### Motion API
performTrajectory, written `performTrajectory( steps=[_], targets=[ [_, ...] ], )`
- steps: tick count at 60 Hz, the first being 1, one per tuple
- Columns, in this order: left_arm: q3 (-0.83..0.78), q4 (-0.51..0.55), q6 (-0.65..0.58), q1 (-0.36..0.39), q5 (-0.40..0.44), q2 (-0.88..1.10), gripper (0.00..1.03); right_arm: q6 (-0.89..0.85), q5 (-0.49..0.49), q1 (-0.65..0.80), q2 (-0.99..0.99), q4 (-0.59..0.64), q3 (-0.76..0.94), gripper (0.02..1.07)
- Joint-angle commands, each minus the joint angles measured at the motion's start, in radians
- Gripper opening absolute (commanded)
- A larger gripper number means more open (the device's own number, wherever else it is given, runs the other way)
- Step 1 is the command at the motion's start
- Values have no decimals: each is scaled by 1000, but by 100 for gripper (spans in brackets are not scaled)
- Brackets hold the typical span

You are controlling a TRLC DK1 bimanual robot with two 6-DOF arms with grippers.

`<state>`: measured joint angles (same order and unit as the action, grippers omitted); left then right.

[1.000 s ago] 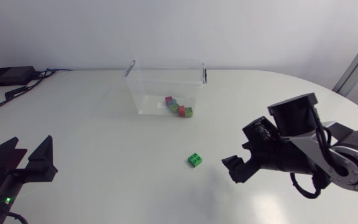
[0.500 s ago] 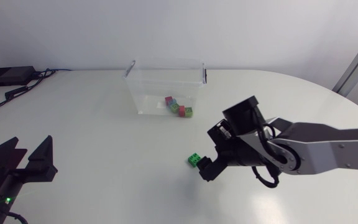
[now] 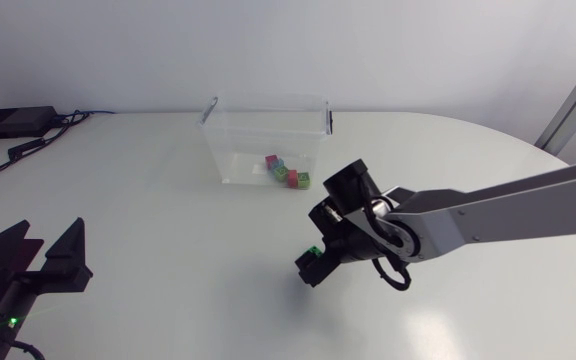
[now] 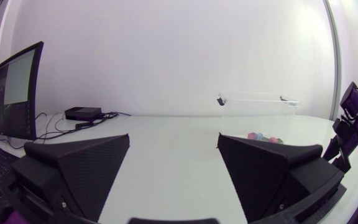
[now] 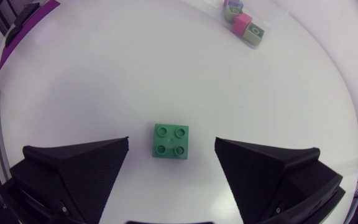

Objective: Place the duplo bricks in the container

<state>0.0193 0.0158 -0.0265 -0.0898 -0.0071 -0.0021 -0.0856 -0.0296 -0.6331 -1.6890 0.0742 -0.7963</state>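
Observation:
A clear plastic container (image 3: 268,135) stands at the back middle of the white table, with several coloured duplo bricks (image 3: 286,172) inside. One green brick (image 3: 312,250) lies loose in front of it, mostly covered by my right gripper (image 3: 311,264). In the right wrist view the green brick (image 5: 170,141) lies studs up on the table, between and below the open fingers (image 5: 79,167), untouched. The container's bricks (image 5: 244,22) lie ahead. My left gripper (image 4: 173,155) stands open and empty at the table's near left corner (image 3: 38,262), facing the container (image 4: 257,102).
A black box (image 3: 13,122) with cables lies at the back left of the table. The table's curved edge (image 3: 568,165) runs along the right. My right arm (image 4: 353,124) shows beside the container in the left wrist view.
My right arm has swung left across the table and its open gripper has come down over the green brick. The left arm has stayed still.

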Motion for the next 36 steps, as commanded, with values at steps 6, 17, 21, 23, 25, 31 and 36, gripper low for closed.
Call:
performTrajectory(
  steps=[6, 17, 21, 23, 25, 31, 36],
  targets=[
    [-18, -8, -4, -7, 7, -10, 100, 17, 2, -4, -81, -13, -47, 102],
    [-18, -8, -4, -7, 7, -10, 100, 17, 0, 6, -107, -10, -63, 99],
    [-18, -8, -4, -7, 7, -10, 100, 17, 0, 7, -107, -8, -64, 94],
    [-18, -8, -4, -7, 7, -10, 100, 17, 0, 7, -107, -8, -66, 92],
    [-18, -8, -4, -7, 7, -10, 100, 17, 0, 9, -106, -7, -67, 90],
    [-18, -8, -4, -7, 7, -10, 100, 18, 0, 12, -106, -2, -73, 80],
    [-18, -8, -4, -7, 7, -10, 100, 27, -1, 23, -107, -2, -73, 67]
  ],
)
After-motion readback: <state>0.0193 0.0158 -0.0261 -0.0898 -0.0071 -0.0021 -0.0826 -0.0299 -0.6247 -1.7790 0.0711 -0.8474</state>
